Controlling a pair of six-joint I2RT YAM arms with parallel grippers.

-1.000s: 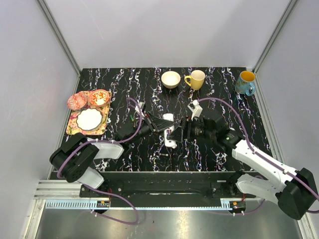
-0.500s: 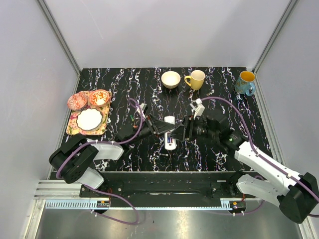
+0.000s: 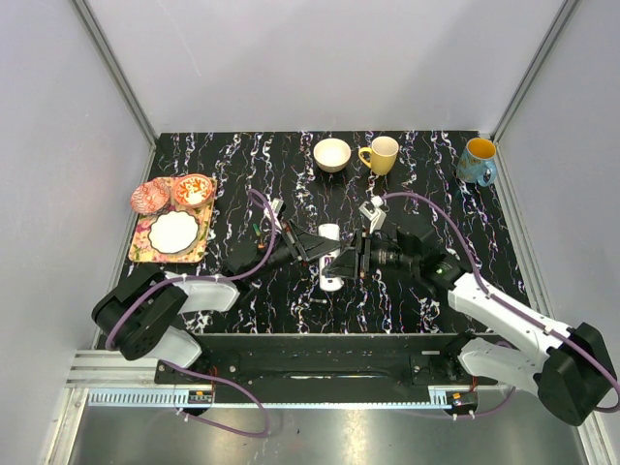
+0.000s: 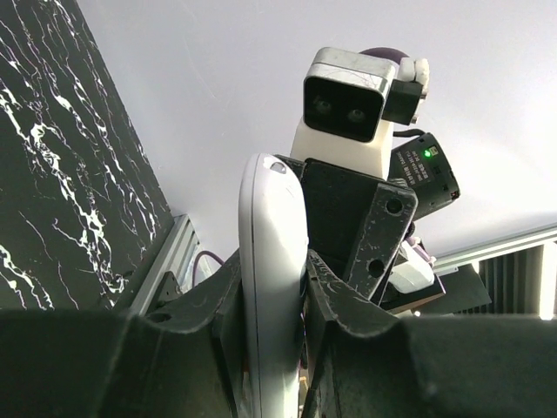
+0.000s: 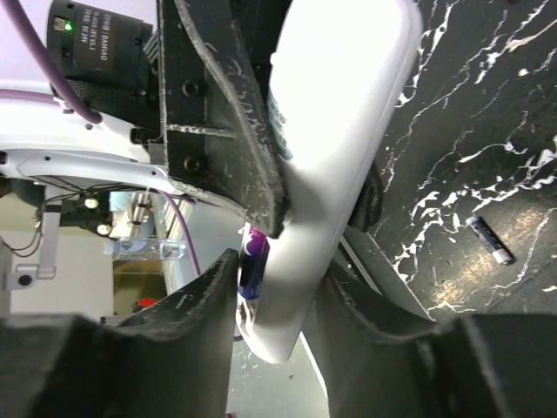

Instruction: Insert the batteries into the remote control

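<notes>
The white remote control point(image 3: 330, 235) is held above the table between both grippers. My left gripper point(image 3: 318, 249) is shut on its sides; in the left wrist view the remote point(image 4: 271, 209) stands on edge between the fingers, gripper point(image 4: 274, 263). My right gripper point(image 3: 342, 263) is shut across the remote's near end; in the right wrist view the remote point(image 5: 339, 104) sits between the fingers, gripper point(image 5: 283, 272), and one finger presses a bluish-purple battery point(image 5: 253, 261) against the remote's open side. Another battery point(image 5: 487, 241) lies loose on the table, also in the top view point(image 3: 318, 303).
A tray point(image 3: 143, 250) with a plate and small bowls sits at the left. A white bowl point(image 3: 332, 154), a yellow mug point(image 3: 381, 154) and a blue mug point(image 3: 477, 161) stand along the back. Small red and green bits point(image 3: 257, 231) lie left of the grippers.
My right gripper has moved left and closed in on the remote's near end, its wrist turning a little. The left gripper has kept hold of the remote, which straightened slightly.
</notes>
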